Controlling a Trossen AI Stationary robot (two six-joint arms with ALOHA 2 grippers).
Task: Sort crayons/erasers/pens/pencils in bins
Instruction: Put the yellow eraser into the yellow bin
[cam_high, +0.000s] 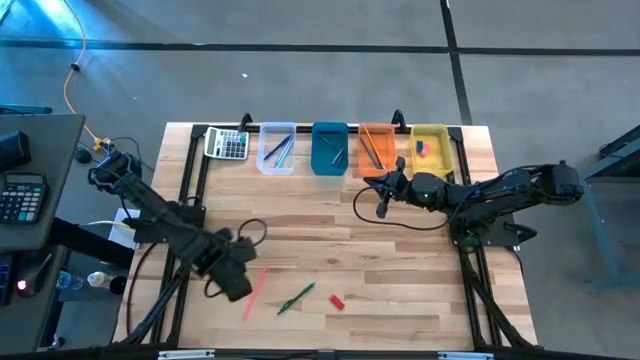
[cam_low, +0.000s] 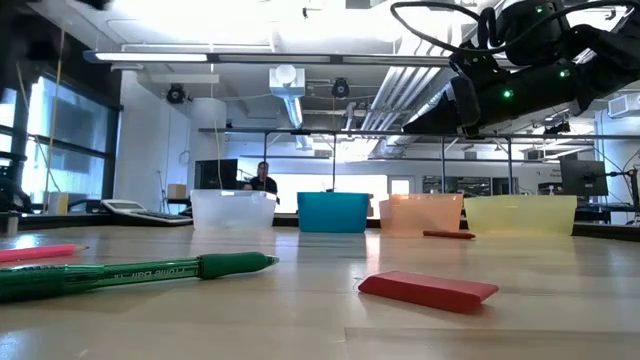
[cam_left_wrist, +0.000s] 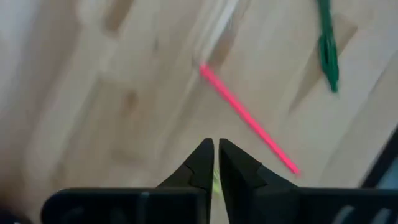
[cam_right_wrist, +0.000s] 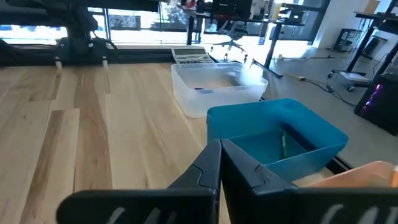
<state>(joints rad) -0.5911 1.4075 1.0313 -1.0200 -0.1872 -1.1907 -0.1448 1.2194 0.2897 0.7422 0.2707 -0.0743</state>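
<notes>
The bins, four small rectangular plastic trays, stand in a row along the far edge of the pale wooden slatted table (cam_high: 400, 260): clear (cam_high: 277, 147), blue (cam_high: 330, 148), orange (cam_high: 377, 147), yellow (cam_high: 432, 150); beyond them the low view opens onto a large ceiling-lit room with pipes overhead, where a person (cam_low: 263, 180) sits at a screen; the high view shows grey floor around the table. The right gripper (cam_high: 383, 192) hangs just before the orange tray, its jaws pressed together on nothing; its wrist view shows the blue and clear trays just ahead of the fingertips. The left gripper (cam_left_wrist: 215, 163) is low over the near left of the table, jaws almost together with a thin slit between; nothing shows as held; a long thin pink stick (cam_left_wrist: 249, 119) lies just ahead of its tips, with a green pen (cam_high: 296, 298) farther beyond. A flat red eraser block (cam_high: 337, 301) lies past the pen, well apart from both grippers. A grey keypad calculator (cam_high: 227, 144) sits beside the clear tray; the high view shows sticks inside the trays and small blocks in the yellow one.
</notes>
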